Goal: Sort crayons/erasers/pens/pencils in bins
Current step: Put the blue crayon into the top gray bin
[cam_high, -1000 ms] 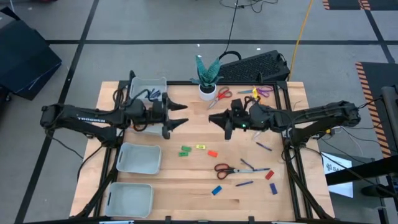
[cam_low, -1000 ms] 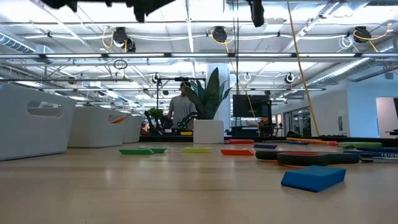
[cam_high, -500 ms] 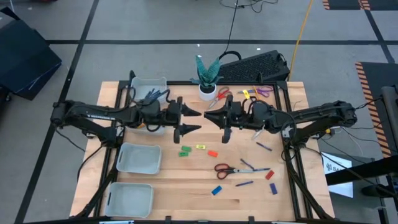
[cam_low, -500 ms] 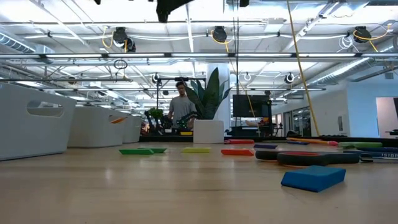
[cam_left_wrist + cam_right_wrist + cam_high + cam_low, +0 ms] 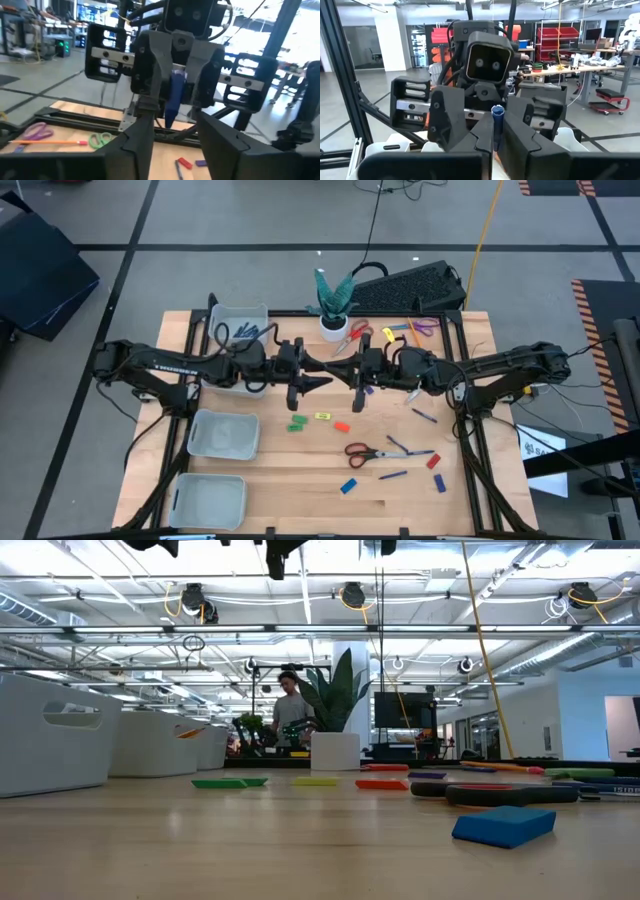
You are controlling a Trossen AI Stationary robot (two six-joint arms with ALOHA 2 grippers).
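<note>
My two grippers face each other in the air over the table's middle. My right gripper (image 5: 350, 376) (image 5: 496, 131) is shut on a blue pen (image 5: 172, 97). My left gripper (image 5: 318, 375) (image 5: 174, 120) is open, its fingers standing on either side of the pen's free end without touching it. Flat on the table lie green (image 5: 297, 422), yellow (image 5: 323, 416), red (image 5: 342, 426) and blue (image 5: 348, 486) erasers, loose pens (image 5: 393, 475) and an orange pencil (image 5: 400, 327). Pale bins (image 5: 223, 434) line the left side; the far one (image 5: 238, 328) holds pens. My right gripper pinches the blue pen between its two fingers (image 5: 150, 75). The fingers are about level and point toward the table's left, with the pen standing roughly upright across them. Its free end (image 5: 168, 120) sticks out from between the fingers, and the pen is lifted clear of the table.
A white plant pot (image 5: 333, 326) stands at the far middle with a keyboard (image 5: 415, 285) behind it. Scissors lie near the pot (image 5: 355, 332), at the far right (image 5: 425, 328) and at the near middle (image 5: 362, 452). A person (image 5: 290, 710) shows far behind the table.
My left gripper has travelled toward the table's right, up to the right gripper, and its open fingers now flank the pen's free end. My right gripper has shifted slightly toward the table's left, still holding the pen.
</note>
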